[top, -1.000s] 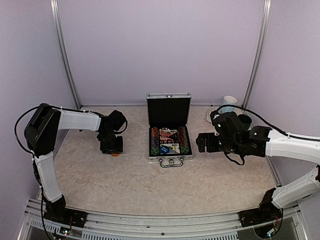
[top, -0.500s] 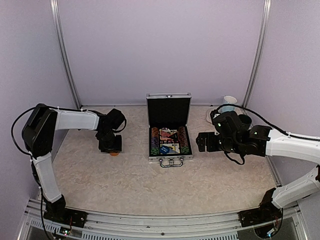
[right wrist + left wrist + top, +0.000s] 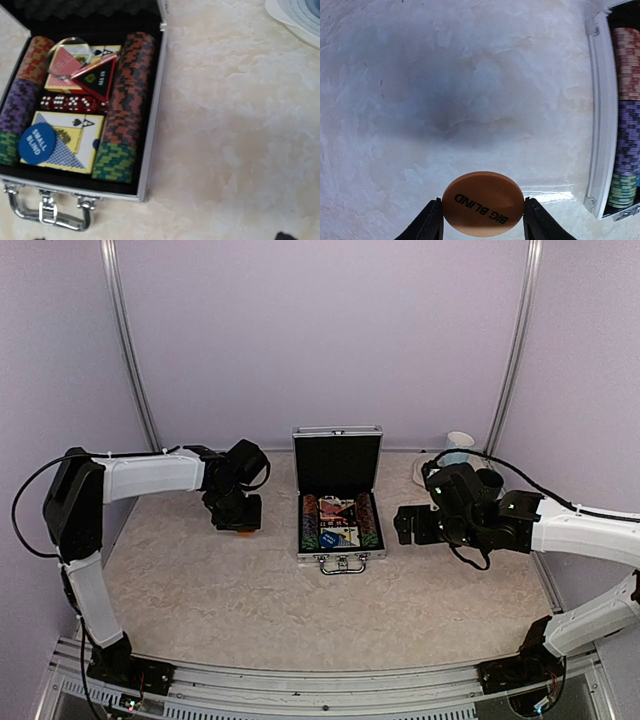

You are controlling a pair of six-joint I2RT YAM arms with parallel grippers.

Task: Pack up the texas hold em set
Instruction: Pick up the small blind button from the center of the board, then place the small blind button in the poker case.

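Two arms are flanking the open case on the bench; right claw is sitting spread just right of it. Left wrist: left claw is pinching the orange BIG BLIND disc over the bench, left of the case. Right wrist: blue disc is lying on a card deck inside the case.

BIG BLIND disc, SMALL BLIND disc

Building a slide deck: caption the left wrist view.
Left gripper pinches the orange BIG BLIND disc over the marbled table, beside chip rows in the open case.
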